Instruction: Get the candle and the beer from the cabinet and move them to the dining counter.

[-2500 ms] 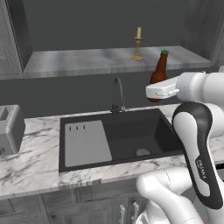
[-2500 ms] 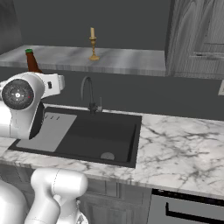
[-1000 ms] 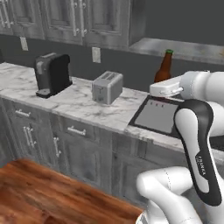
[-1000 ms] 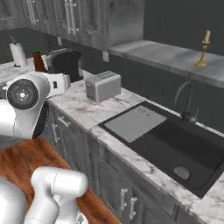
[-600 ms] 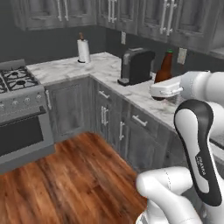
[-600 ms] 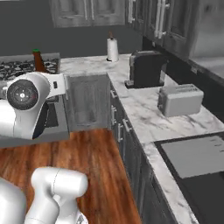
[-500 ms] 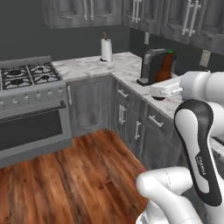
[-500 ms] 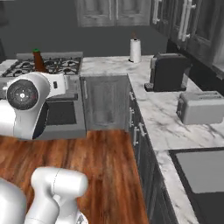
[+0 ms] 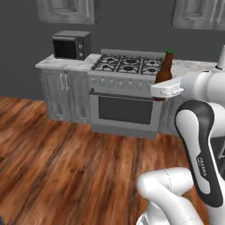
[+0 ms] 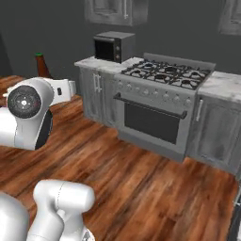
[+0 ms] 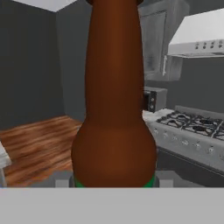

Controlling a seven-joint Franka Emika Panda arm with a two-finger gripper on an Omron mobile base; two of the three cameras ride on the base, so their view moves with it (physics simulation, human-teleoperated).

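Gripper (image 9: 165,89) clamped on the small brown glass beer bottle with green cap (image 9: 164,73), held upright in the air at the end of the white arm; in the hand view the bottle's brown body (image 11: 114,105) stands just ahead of the camera. The grip is as it was half a second ago, but the base has turned: the black coffee machine has left the left base view. Below, a brown wooden plank floor (image 9: 66,167). Beyond it, a steel gas range with black burners (image 9: 127,94), grey cabinets, a black microwave (image 9: 70,44) on white marble worktop (image 9: 66,63), dark grey wall.
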